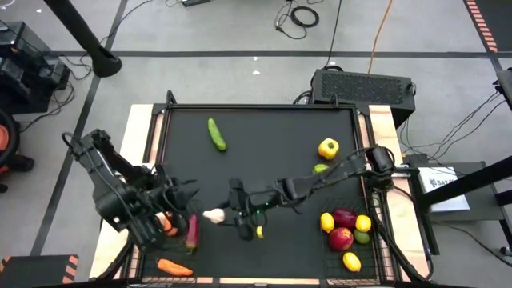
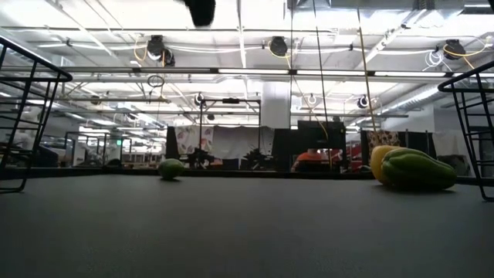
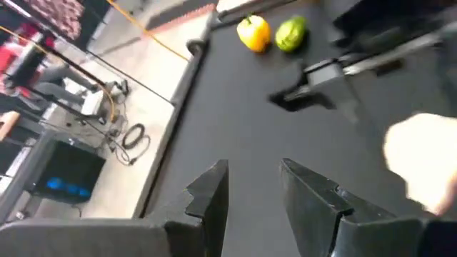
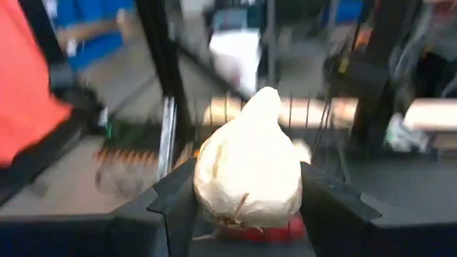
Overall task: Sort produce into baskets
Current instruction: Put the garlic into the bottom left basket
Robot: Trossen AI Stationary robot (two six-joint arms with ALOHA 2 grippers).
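A white garlic (image 4: 248, 160) sits between the fingers of my right gripper (image 1: 226, 213), which reaches from the table's right across to the left of its middle. My left gripper (image 3: 253, 193) stands open just left of it, over the table's left side, nothing between its fingers. The left basket (image 1: 132, 254) holds a carrot (image 1: 173, 267) and a dark red piece (image 1: 192, 230). The right basket (image 1: 382, 234) holds lemons and red apples (image 1: 342, 237). On the table lie a cucumber (image 1: 216, 134), a yellow pepper (image 1: 328, 147), a green pepper (image 1: 320, 168) and a small yellow piece (image 1: 259, 232). My right gripper pinches the garlic's round bulb (image 4: 214, 178) between its two fingers, one on each side. The fingers come nearly level from the table's right, pointing left. The garlic is lifted clear of the table, its pointed tip (image 4: 263, 96) away from the wrist.
The right arm (image 1: 336, 172) stretches across the table's middle, above the green pepper. Bare black tabletop (image 1: 264, 136) lies between the cucumber and the yellow pepper. Wooden table edges run on both sides, with cables and a black box (image 1: 364, 84) on the floor beyond.
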